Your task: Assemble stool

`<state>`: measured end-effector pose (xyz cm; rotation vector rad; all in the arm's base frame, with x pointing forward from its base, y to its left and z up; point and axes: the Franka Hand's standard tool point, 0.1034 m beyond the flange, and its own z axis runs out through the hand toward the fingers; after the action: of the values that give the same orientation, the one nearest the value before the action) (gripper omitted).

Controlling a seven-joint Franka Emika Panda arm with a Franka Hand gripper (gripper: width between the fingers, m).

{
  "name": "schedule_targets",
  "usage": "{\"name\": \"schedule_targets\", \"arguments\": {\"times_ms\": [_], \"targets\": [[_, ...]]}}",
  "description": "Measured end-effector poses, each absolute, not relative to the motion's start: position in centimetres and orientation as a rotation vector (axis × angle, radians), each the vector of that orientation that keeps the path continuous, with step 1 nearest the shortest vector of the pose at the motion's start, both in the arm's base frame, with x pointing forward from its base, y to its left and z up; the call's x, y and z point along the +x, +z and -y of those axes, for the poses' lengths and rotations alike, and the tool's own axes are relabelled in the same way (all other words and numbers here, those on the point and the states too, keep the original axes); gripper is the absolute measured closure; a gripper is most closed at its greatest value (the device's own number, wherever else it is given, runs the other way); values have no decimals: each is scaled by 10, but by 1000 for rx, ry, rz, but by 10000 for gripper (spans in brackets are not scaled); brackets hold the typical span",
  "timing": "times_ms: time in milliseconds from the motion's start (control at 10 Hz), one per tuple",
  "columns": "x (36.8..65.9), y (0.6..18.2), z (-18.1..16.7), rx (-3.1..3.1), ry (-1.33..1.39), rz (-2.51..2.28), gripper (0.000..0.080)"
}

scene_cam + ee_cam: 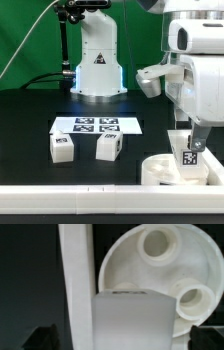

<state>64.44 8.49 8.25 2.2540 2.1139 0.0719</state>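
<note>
Here, in the exterior view, the gripper (190,146) is seen over the seat disc (158,172), which lies at the exterior view's right, just behind the long white rail (80,195). One leg (188,160) is stood upright on the disc, between the spread jaws. A second leg (62,147) and a third leg (108,147) are seen on the black table (30,120), in front of the marker board (97,125).

In the wrist view, the jaws are shown wide apart and released, with the upright leg (135,317) between them and a gap visible on both sides. The holed disc (125,269) is shown beside the rail (75,274).
</note>
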Motion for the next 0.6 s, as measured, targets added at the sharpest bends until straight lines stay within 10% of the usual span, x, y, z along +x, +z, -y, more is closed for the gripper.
{"name": "schedule_targets", "arguments": {"times_ms": [300, 500, 600], "targets": [[644, 80, -88, 2270, 70, -2103, 179], [645, 81, -87, 2272, 68, -2101, 456], [645, 81, -87, 2285, 70, -2087, 456]]}}
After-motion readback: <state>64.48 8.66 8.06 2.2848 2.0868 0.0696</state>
